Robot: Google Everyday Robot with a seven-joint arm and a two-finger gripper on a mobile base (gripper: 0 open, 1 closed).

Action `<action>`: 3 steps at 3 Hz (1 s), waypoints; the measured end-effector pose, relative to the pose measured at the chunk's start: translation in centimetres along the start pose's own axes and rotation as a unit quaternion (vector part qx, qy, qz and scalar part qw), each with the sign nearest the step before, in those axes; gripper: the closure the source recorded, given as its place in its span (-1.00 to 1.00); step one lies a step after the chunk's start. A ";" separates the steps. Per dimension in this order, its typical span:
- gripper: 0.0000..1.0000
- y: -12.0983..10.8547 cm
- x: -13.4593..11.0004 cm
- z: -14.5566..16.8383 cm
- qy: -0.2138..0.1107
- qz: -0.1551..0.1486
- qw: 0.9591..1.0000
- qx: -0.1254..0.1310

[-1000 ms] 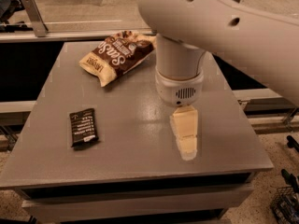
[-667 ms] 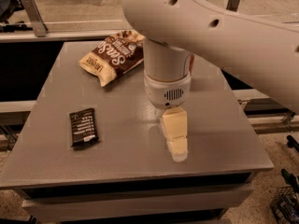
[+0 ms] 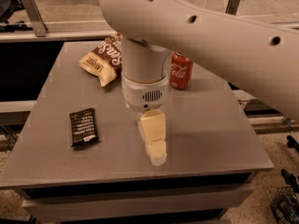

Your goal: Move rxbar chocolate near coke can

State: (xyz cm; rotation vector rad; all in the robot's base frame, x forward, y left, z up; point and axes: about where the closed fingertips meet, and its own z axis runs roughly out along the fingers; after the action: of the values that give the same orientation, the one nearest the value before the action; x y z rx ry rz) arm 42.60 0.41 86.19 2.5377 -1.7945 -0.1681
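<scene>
The arm, jaws above the table, partly hides coke can and chip bag.

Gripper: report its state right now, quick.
Gripper: over the table's middle, apart from the rxbar chocolate lying on it; open or closed cannot be told.

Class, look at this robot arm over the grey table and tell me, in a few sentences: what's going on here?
A one-armed robot is working over a grey table. Its gripper hangs above the table's middle, with nothing visibly in it. The rxbar chocolate lies flat on the left of the view, untouched and well apart from the coke can, which stands upright at the back. A chip bag lies back left.
</scene>
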 end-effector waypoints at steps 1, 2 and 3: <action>-1.00 -0.2 -2.8 0.6 -0.010 -0.023 1.000 -0.010; -1.00 -0.1 -5.0 2.2 -0.024 -0.041 0.999 -0.026; -1.00 0.0 -7.1 3.7 -0.029 -0.055 0.997 -0.044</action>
State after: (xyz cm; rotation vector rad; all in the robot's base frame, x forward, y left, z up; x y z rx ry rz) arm 39.82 7.26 83.00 2.5958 -1.6286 -0.3181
